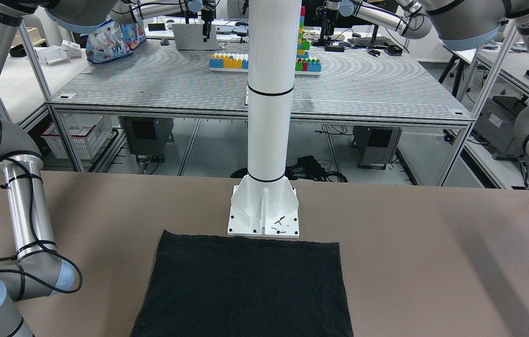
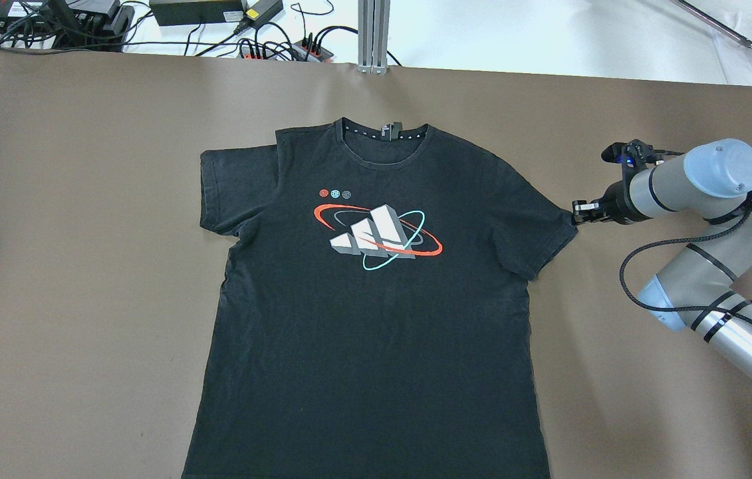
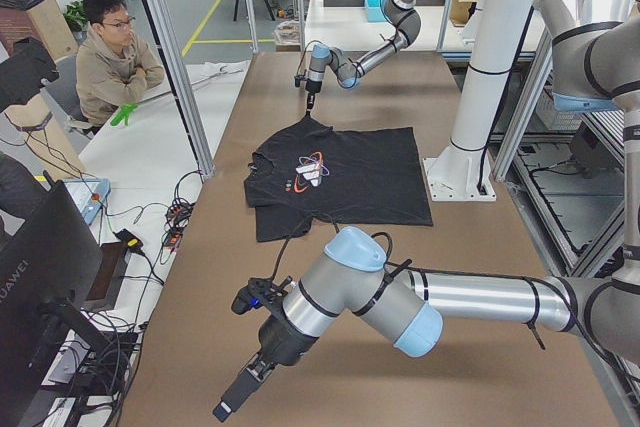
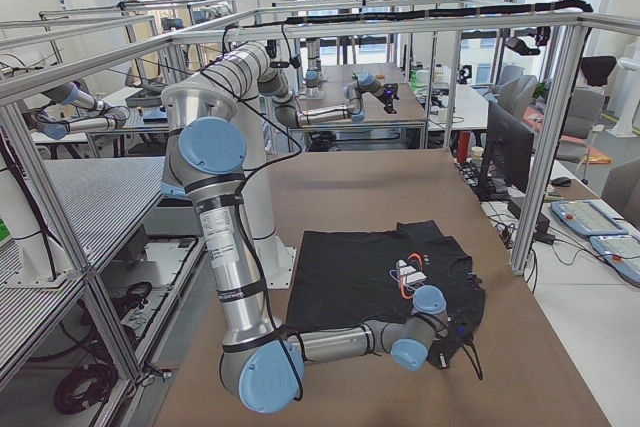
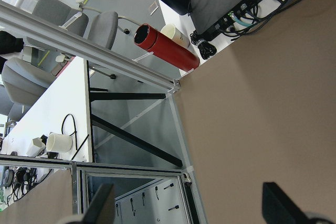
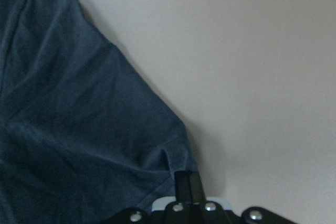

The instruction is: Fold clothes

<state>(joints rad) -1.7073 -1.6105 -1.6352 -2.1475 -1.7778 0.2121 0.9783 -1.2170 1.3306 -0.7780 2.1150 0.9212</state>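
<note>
Pinching shirt [image 2: 376,332] sleeve, right gripper [image 2: 576,214] seemingly clamped

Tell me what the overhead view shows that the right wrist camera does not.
Only the overhead view shows the whole shirt: collar, both sleeves, the printed logo, and the right gripper from outside. The wrist camera shows its fingers shut together on the sleeve's corner. Both show the black sleeve and the brown table.
</note>
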